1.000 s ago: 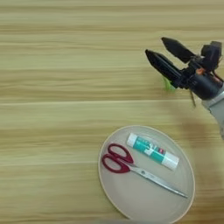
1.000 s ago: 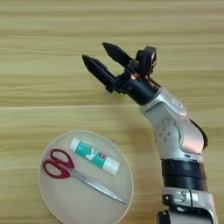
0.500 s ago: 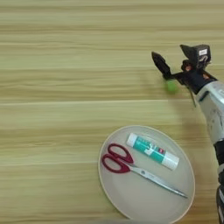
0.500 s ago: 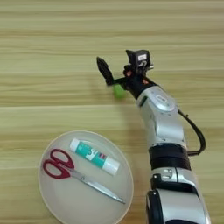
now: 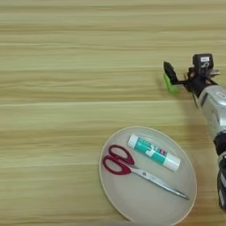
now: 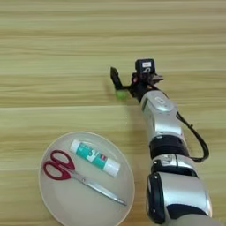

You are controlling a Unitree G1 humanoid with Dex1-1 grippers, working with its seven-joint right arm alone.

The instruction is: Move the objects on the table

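A small green block (image 5: pixel 170 84) lies on the table (image 5: pixel 66 88) right of centre. My right gripper (image 5: pixel 175 80) reaches down over it, open. One black finger (image 6: pixel 115 78) stands just left of the block and is still a little above it; the wrist hides the other finger. Nearer to me sits a round beige plate (image 5: pixel 132 201). On it lie red-handled scissors (image 5: pixel 117 160) with the blades pointing right, and a white-and-teal glue stick (image 5: pixel 153 152) behind them.
My silver forearm (image 6: pixel 161 119) runs from the bottom right up to the block, passing close to the plate's right rim. A thin black cable (image 6: pixel 194 134) loops off its right side. Bare wood spreads to the left and far side.
The gripper has swung down from above the table toward the green block, and its fingers have stayed wide open. The plate, scissors and glue stick have not moved.
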